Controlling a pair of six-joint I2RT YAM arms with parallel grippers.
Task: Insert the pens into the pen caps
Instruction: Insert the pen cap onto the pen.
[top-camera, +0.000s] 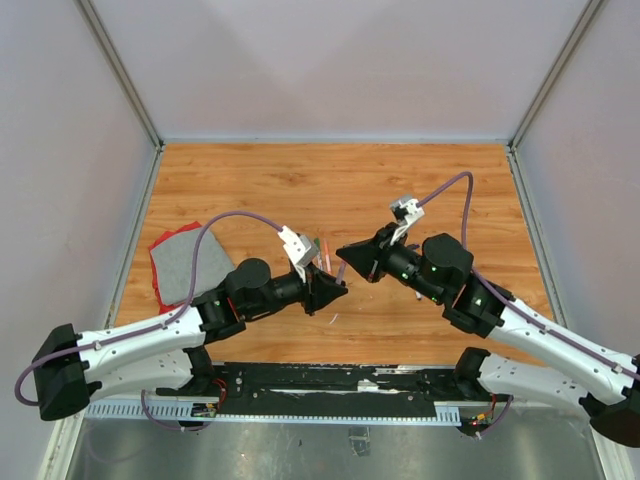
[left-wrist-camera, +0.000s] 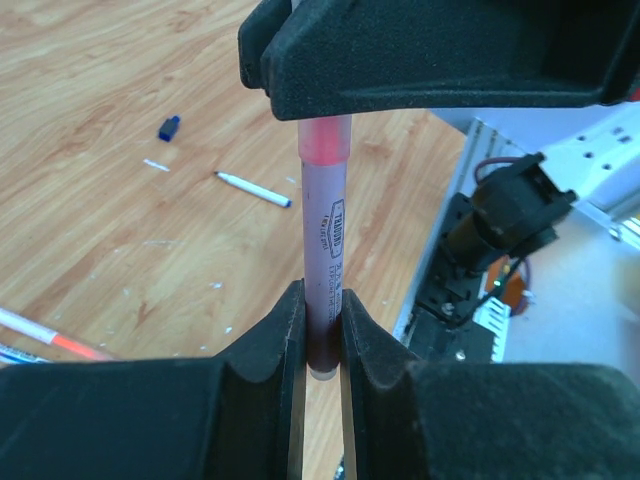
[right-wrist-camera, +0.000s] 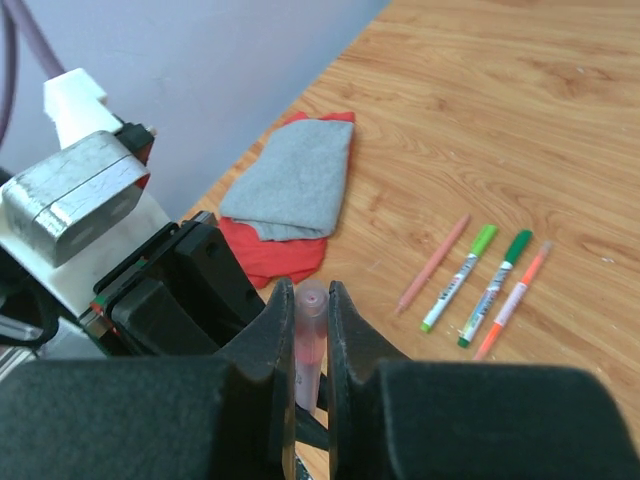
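Gripping a translucent red-tinted pen near its lower end, the left jaws are standing narrow, pressing against the barrel on both sides. In the left wrist view the pen is rising upright from between them toward the black right jaws above. Those right jaws are clamping tight on the pink pen cap at the pen's far end, and in the right wrist view a pinkish tube is sitting pinched between them with no gap showing on either side. Seen from above, the two arms are meeting tip to tip over the middle of the wooden worktop, and the pen is hanging in the air between them. Whether the cap is fully seated on the pen I cannot tell. Beyond the right jaws, four more pens are lying side by side on the worktop: a pink pen, a light-green-capped pen, a dark-green-capped pen and an orange pen. Farther off, near the wall, a grey cloth is lying on top of a red cloth. In the left wrist view a small blue cap is lying apart from a white pen with a dark tip.
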